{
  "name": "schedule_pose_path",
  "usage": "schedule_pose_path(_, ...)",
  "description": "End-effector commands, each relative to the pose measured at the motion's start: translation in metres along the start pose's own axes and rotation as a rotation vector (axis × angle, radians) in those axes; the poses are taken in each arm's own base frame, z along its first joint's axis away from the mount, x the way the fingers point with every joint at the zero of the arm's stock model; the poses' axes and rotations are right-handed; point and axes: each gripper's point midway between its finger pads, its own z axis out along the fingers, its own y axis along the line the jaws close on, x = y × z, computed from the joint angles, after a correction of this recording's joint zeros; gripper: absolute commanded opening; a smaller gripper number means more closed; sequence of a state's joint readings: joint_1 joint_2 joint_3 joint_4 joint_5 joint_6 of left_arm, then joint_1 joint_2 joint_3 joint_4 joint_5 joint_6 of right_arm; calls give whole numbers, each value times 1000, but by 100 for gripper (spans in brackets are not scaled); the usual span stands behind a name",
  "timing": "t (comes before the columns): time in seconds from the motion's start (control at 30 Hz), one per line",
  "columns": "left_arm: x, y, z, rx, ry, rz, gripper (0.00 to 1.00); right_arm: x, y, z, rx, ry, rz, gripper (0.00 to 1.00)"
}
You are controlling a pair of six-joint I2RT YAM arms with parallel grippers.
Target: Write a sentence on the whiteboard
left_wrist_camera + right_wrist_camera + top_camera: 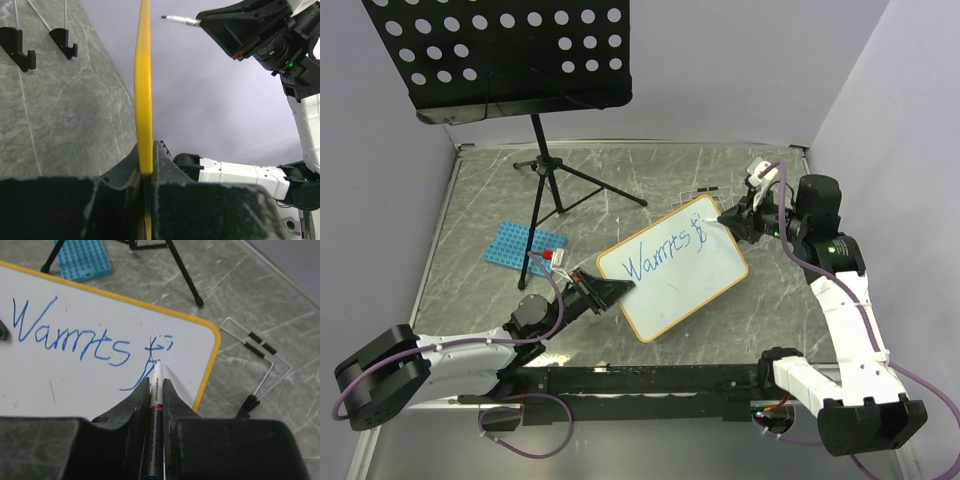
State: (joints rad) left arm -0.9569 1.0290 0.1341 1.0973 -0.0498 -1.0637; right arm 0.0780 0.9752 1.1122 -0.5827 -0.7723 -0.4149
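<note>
Top external view: the whiteboard (672, 270) sits askew near the middle of the grey surface (490, 190), between the two arms. The left end effector (618, 290) is clamped on the board's near-left edge, and its wrist view shows the yellow frame pinched between the fingers (162, 160). The right end effector (730, 220) is closed around a marker (157, 374), whose tip is held a little off the board just right of the blue writing (75, 337). That writing reads "Warmts", followed by a few unfinished strokes. A blue perforated rack (520, 243) lies left of the board, and a black music stand (500, 55) stands farther back.
</note>
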Motion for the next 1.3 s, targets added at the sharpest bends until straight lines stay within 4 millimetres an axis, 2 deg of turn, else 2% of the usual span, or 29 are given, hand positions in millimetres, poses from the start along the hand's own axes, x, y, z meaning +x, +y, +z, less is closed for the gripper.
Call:
schedule_pose_path(0.0,-32,-58,-2,214,-114,-34,1,-40,-13,-3,43,-106,-44,0)
schedule_pose_path(0.23,-32,-59,-3,217,-114,-35,1,-29,-28,11,61,-75,-2,0)
schedule_pose_path(0.4,-33,-60,-2,220,-116,-33,1,-24,-31,16,59,-61,9,0)
schedule_pose_path(0.67,-34,-59,-1,215,-119,-30,1,0,-20,15,17,1,17,0)
schedule_pose_path(1.1,-35,-59,-1,214,-123,-33,1,32,5,-1,2,60,12,0)
schedule_pose_path(1.27,-35,-59,-1,212,-118,-32,1,35,-1,-2,36,71,9,0)
